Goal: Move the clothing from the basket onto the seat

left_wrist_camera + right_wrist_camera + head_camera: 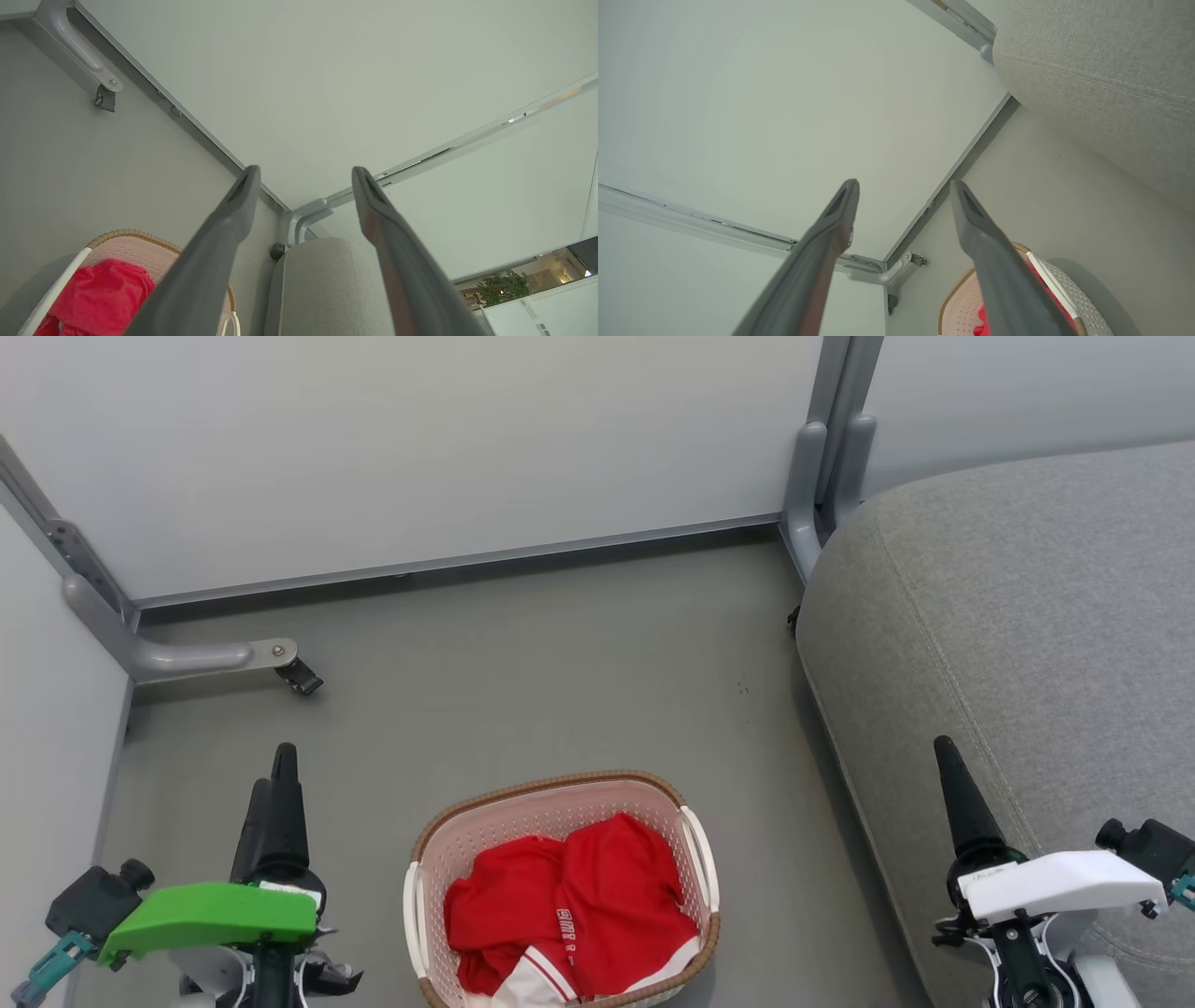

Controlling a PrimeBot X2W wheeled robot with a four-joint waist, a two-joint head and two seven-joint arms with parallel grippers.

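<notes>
Head view: clothing (579, 905) sits bunched in the basket (551, 782) at bottom centre, closer to the left gripper (275, 775) than the right gripper (948, 756). The seat (1027, 616) fills the right side. Both grippers' fingers are spread wide with nothing in them, so I'd guess the left reaches in.

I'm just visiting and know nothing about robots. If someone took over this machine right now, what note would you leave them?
Left gripper: open, empty, to the left of the basket.
Right gripper: open, empty, near the edge of the seat.
Clothing: red garments bunched in the basket, which stands on the floor; none on the visible part of the seat.
Done: nothing yet.
Left: lift all the clothing out and lay it on the seat.
</notes>
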